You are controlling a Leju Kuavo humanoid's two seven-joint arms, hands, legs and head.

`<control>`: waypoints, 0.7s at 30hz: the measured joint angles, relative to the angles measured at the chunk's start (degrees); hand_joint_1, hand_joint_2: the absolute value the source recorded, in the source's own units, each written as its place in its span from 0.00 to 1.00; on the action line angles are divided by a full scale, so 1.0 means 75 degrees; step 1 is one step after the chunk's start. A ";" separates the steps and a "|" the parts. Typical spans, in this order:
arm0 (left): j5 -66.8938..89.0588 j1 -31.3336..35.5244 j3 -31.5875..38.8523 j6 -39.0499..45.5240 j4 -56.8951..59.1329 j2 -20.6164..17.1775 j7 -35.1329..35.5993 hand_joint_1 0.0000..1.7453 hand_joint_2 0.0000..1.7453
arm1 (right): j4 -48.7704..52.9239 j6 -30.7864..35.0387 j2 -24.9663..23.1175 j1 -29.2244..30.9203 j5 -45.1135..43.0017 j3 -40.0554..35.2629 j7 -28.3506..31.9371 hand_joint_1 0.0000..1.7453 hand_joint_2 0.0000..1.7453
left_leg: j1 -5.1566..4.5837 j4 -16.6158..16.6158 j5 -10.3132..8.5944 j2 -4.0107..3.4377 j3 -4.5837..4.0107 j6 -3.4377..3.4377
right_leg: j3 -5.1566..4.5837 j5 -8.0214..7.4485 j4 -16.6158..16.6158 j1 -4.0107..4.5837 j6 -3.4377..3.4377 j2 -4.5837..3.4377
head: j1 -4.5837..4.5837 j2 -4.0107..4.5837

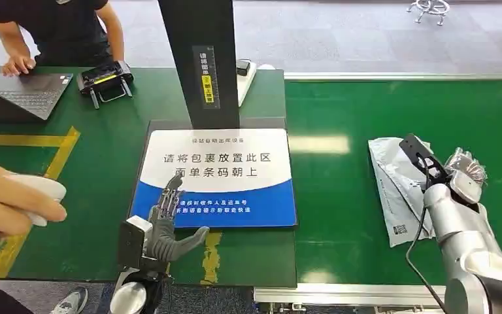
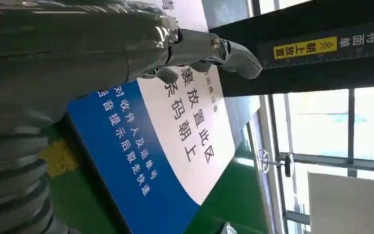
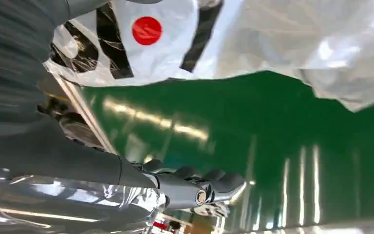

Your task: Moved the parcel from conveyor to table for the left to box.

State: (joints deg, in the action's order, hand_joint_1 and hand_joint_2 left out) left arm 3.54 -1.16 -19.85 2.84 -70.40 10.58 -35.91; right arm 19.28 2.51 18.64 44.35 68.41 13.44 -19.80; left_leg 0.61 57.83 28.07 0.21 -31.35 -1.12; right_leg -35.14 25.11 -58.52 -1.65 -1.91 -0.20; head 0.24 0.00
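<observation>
The parcel (image 1: pixel 392 186), a flat grey-white poly bag with a small printed code, lies on the green conveyor belt (image 1: pixel 340 196) at the right. My right hand (image 1: pixel 463 171) hovers at the parcel's right edge with its fingers (image 3: pixel 199 187) stretched out over bare belt, holding nothing. The right wrist view has the bag (image 3: pixel 141 44) close by the palm, white with black marks and a red dot. My left hand (image 1: pixel 170 226) is low over the front edge of the blue-and-white placement sign (image 1: pixel 216 176) on the table, fingers spread and empty. The sign (image 2: pixel 175 146) lies beneath that hand.
A black scanner post (image 1: pixel 199 62) rises behind the sign. A person's hand (image 1: pixel 10 206) holding a white object reaches in at the left edge. Another person works at a laptop (image 1: pixel 19 91) at the back left, beside a black handheld device (image 1: pixel 104 82). Yellow tape (image 1: pixel 46 140) marks the table.
</observation>
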 measured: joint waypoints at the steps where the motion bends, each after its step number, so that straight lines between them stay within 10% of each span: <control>1: 0.0000 0.0040 -0.0015 -0.0015 0.0023 0.0000 0.0000 0.00 1.00 | -0.0015 -0.0143 0.0017 -0.0049 0.0067 0.0026 -0.0047 0.00 1.00 | 0.0000 0.0001 0.0000 0.0000 -0.0001 0.0000 | -0.0001 0.0000 0.0000 0.0000 0.0000 0.0000 | 0.0000 0.0000; 17: -0.0093 0.0231 -0.0134 -0.0117 0.0358 0.0000 -0.0052 0.00 1.00 | -0.0099 -0.0553 -0.0239 -0.0890 -0.0126 0.0344 0.1271 0.01 1.00 | 0.0001 0.0001 -0.0001 0.0001 -0.0002 0.0001 | 0.0000 0.0000 -0.0002 0.0002 0.0000 0.0002 | 0.0000 0.0000; 19: -0.0093 0.0251 -0.0134 -0.0137 0.0391 0.0000 -0.0070 0.00 1.00 | -0.0099 -0.0559 -0.0306 -0.0898 -0.0096 0.0344 0.1300 0.97 1.00 | 0.0001 0.0001 -0.0003 0.0001 -0.0002 0.0003 | 0.0001 -0.0001 -0.0002 0.0002 -0.0001 0.0002 | 0.0000 0.0000; 21: -0.0093 0.0273 -0.0134 -0.0143 0.0417 0.0000 -0.0078 0.00 1.00 | -0.0099 -0.0542 -0.0364 -0.0919 -0.0088 0.0344 0.1370 1.00 1.00 | 0.0001 0.0001 -0.0003 0.0001 -0.0002 0.0003 | 0.0001 -0.0001 -0.0003 0.0002 -0.0001 0.0001 | 0.0000 0.0000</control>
State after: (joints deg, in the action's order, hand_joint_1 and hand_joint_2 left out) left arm 2.84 0.89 -20.85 1.77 -67.28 10.58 -36.50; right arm 18.53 -1.55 15.91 37.46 67.76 16.02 -9.53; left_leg 0.62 57.83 28.05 0.22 -31.36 -1.10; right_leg -35.14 25.10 -58.54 -1.63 -1.92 -0.19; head 0.24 0.00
